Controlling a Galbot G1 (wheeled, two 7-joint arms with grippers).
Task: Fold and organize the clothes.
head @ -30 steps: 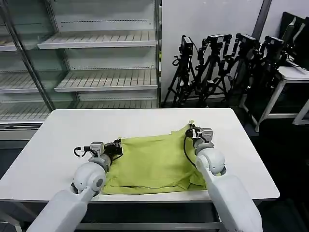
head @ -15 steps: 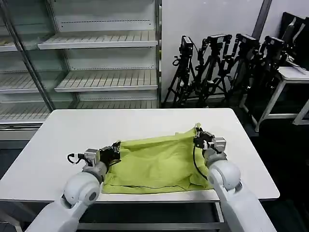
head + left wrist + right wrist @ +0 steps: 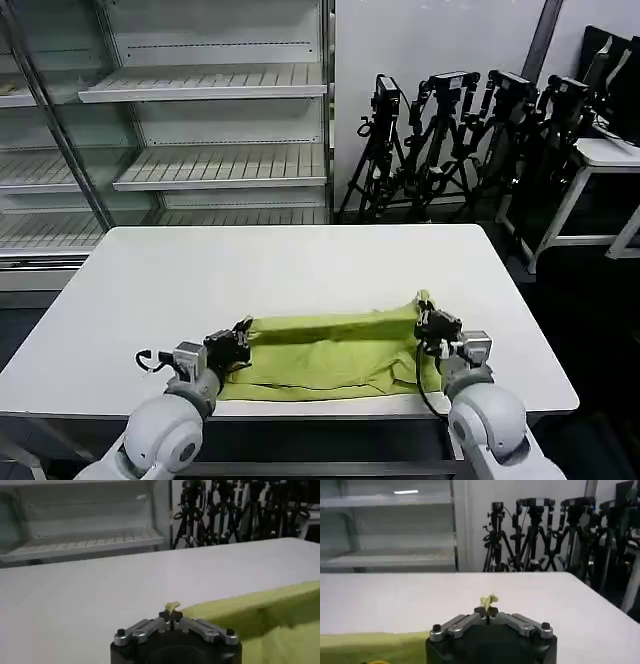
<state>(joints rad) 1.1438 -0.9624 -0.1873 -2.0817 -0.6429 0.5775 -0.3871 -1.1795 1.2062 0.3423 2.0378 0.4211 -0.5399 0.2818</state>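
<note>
Near table (image 3: 300, 260) edge — T-shirt (image 3: 330, 345) pinched by left tool (image 3: 243, 333) and right tool (image 3: 421, 318).

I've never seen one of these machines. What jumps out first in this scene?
The lime T-shirt grabs the eye, stretched across the near edge of the white table. The left gripper and right gripper each pinch an end of its folded edge, a tuft of fabric poking from each shut grip. Behind stand bare shelves and a cluster of black tripods.
</note>
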